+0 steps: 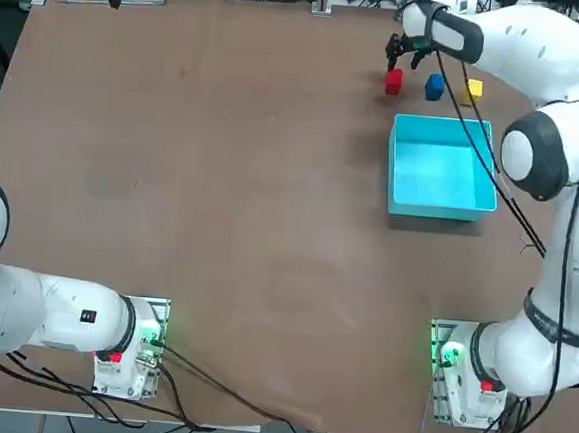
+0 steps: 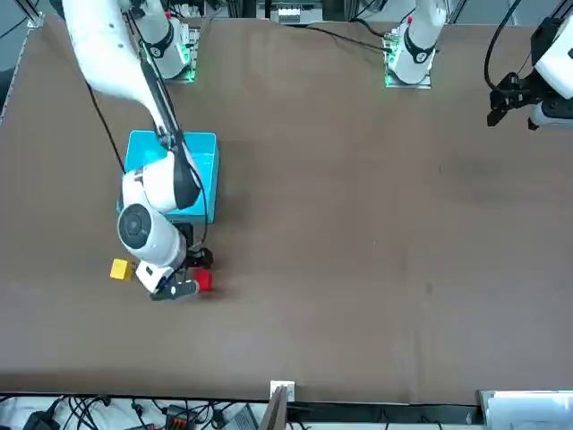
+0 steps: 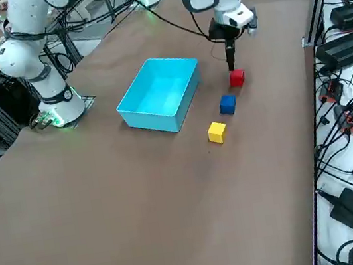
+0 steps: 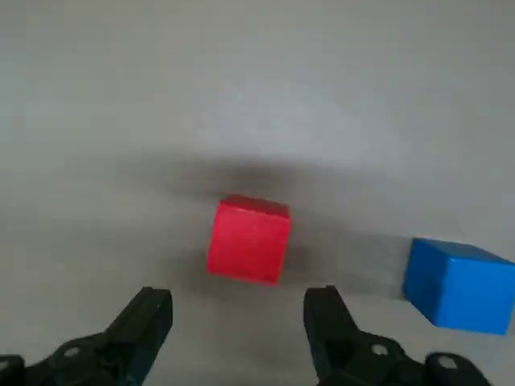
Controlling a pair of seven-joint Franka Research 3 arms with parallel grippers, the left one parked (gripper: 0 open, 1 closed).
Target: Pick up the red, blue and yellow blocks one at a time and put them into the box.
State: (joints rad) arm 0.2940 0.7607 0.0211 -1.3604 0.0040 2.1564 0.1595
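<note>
Wrist view: right gripper (image 4: 238,334) above table, jaws apart; no legible writing.Right wrist view: right gripper (image 4: 238,334) near red block (image 4: 249,240), jaws apart.

- Desk (image 1: 219,221): smooth and brown, with a low satin sheen and a few faint marks.
- Box (image 3: 159,93): thin, smooth cyan plastic by its look, with a soft sheen on the inside.
- Red block (image 4: 248,241), blue block (image 4: 463,285) and yellow block (image 3: 217,132): flat-faced, solid-coloured, fairly matt; wood or plastic, cannot tell which.
- Right arm (image 1: 503,48): smooth white shell, plastic-looking with a gentle gloss, dark grey matt covers at the joints.
- Right tool (image 4: 238,310): black and matt, with small metal-looking screw heads.
- Cables (image 1: 569,239): smooth black, rubbery or plastic coating.
</note>
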